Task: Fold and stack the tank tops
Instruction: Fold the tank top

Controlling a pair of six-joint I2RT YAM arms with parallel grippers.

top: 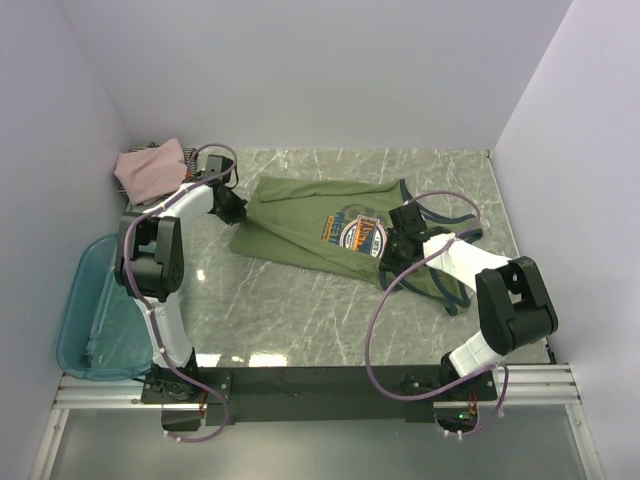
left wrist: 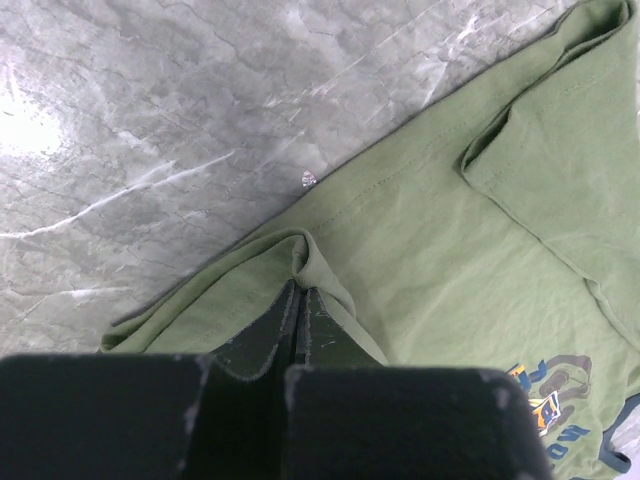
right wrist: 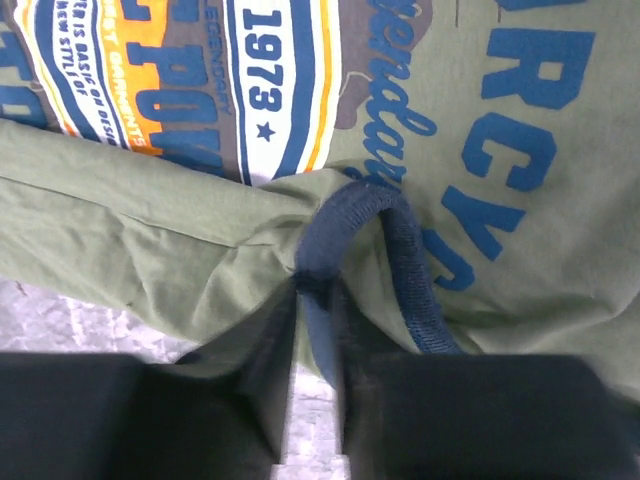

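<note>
Arms share one garment in the top cam. An olive-green cloth tank top w/ navy trim (top: 300, 225) lies mostly spread, print up, mid-way across the grey marble-look tabletop (top: 300, 320). The left gripper (top: 232, 207) is at the hem edge and the right gripper (top: 398, 238) is at the strap end beside the print. Holding opposite ends probably lets the cloth be lifted and folded evenly. A dusty-pink tank top (top: 150, 172) sits folded in the far-left corner, well apart, w/ a sliver of dark striped fabric (top: 163, 147) behind it. The pink one looks folded and the olive one partly folded, so the job appears to be well along. A teal translucent plastic bin (top: 85, 320) overhangs the table's left edge.

Left wrist cam: the left gripper (left wrist: 300, 292) has its jaws pressed together on a small raised ridge of the olive-green top (left wrist: 450, 260), right at the hem. Bare tabletop (left wrist: 150, 120) lies beyond. Only a pinch is held, enough to drag or flip the edge.

Right wrist cam: the right gripper (right wrist: 312, 292) is closed narrow on the ribbed navy trim loop (right wrist: 400, 235), w/ green cloth bunched around it. The orange-blue chest graphic (right wrist: 200, 80) is just past the tips. The thick trim prob. gives a firmer hold than thin jersey.
</note>
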